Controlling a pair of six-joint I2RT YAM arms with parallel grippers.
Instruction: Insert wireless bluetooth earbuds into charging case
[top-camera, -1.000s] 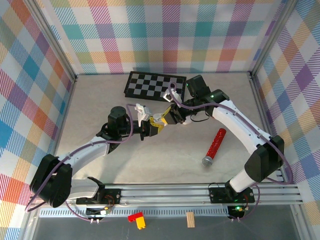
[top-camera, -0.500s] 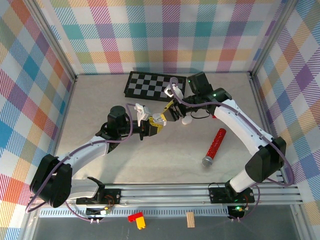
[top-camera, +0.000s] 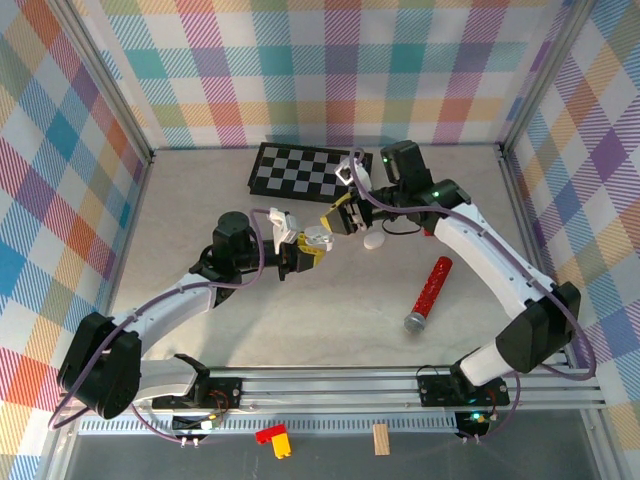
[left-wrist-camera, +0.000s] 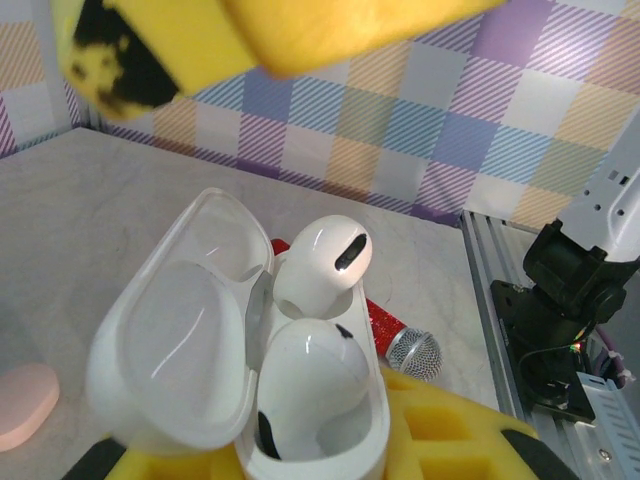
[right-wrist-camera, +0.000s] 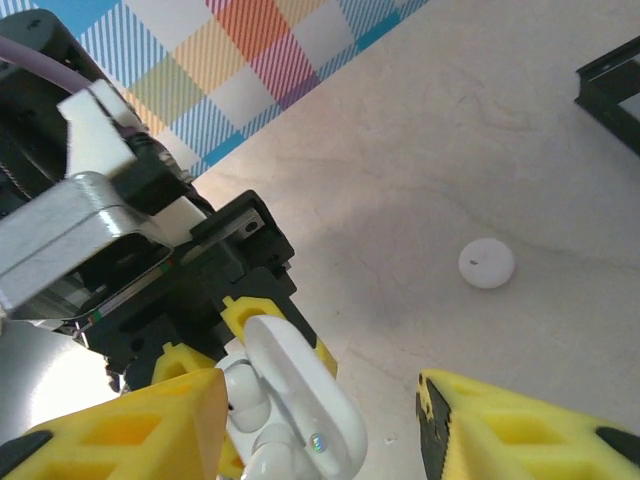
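Plainly the left gripper (top-camera: 303, 252) is acting as a vice. Its yellow fingers (left-wrist-camera: 440, 440) are clenched on the base of the case (left-wrist-camera: 330, 450), holding it off the table (top-camera: 200, 205). The lid (left-wrist-camera: 175, 340) is swung back, so the wells face up toward the other arm.

Both buds are in the case. The near bud (left-wrist-camera: 310, 375) sits low in its well and looks seated. The far bud (left-wrist-camera: 322, 262) stands higher, its rounded head well above the rim. I judge it is only part way in and wants a push down along its stem before the lid can close.

The right gripper (top-camera: 340, 217) hangs just beside the case on its far right, jaws released and holding nothing. In its wrist view its fingers (right-wrist-camera: 130, 425) stand wide apart on either side of the open lid, touching neither it nor the buds as far as I can tell. That gap suits backing off without snagging the far bud, or lowering one fingertip to press it home.

A small pale round piece (right-wrist-camera: 487, 263) lies on the table near the case; it is a plain disc, too big for a loose tip. The microphone (top-camera: 428, 292) and checkerboard (top-camera: 310, 170) lie well apart from the work, out of the way
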